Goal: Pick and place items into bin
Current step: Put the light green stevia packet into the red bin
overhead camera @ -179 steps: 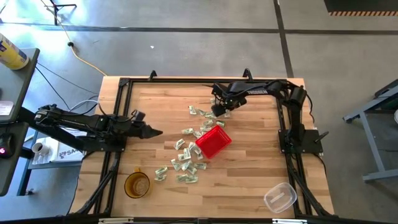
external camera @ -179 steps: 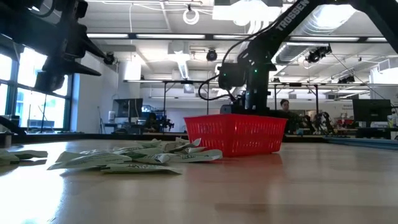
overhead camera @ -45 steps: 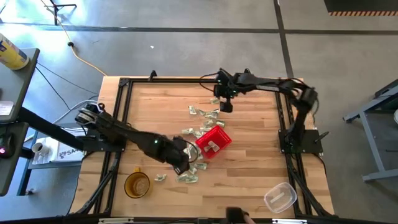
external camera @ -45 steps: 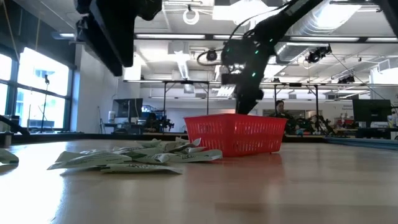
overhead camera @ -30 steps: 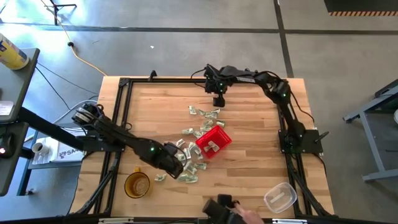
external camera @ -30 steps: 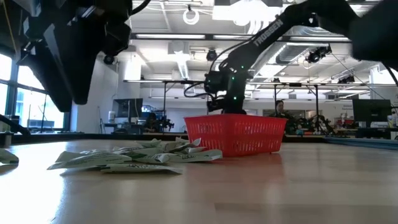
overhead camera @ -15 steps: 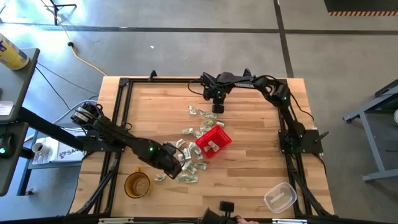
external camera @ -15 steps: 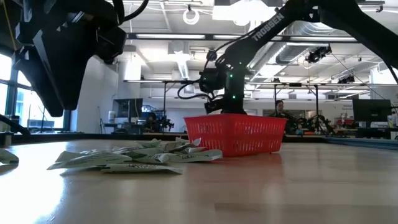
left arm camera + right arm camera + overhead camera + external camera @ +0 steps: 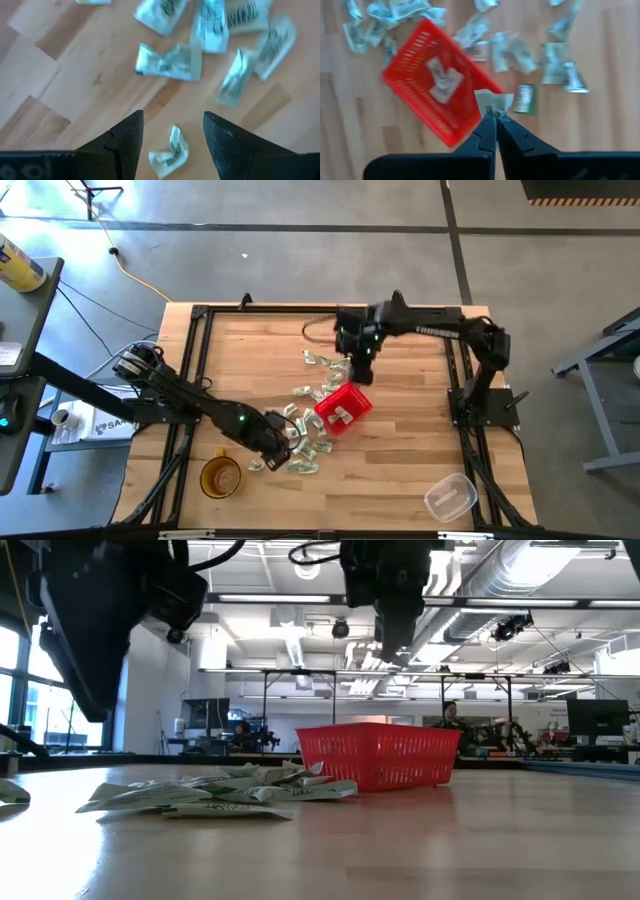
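Observation:
Many pale green-and-white packets (image 9: 300, 448) lie loose on the wooden table around the red basket (image 9: 343, 408), which also shows in the low view (image 9: 378, 755). One packet lies inside the basket (image 9: 442, 82). My left gripper (image 9: 270, 442) is open above the packets at the basket's near left. In the left wrist view its fingers (image 9: 172, 120) stand on either side of one crumpled packet (image 9: 170, 150) without touching it. My right gripper (image 9: 362, 370) is shut on one packet (image 9: 492, 101), just beyond the basket's far edge. My right gripper pinches the packet by one edge (image 9: 491, 107) between the free ends of its two fingers. The fingers come from above, pointing down. The packet sticks out past the fingertips, lifted clear of the table and the basket.
An amber round cup (image 9: 221, 477) stands near the table's near left corner. A clear plastic container (image 9: 450, 497) stands at the near right. More packets (image 9: 325, 361) lie on the table beyond the basket. A person (image 9: 448, 712) shows far off in the room.
My right gripper has risen from the table beyond the red basket's far side, and has turned on the way. My left gripper has come down over the packets at the basket's near left.

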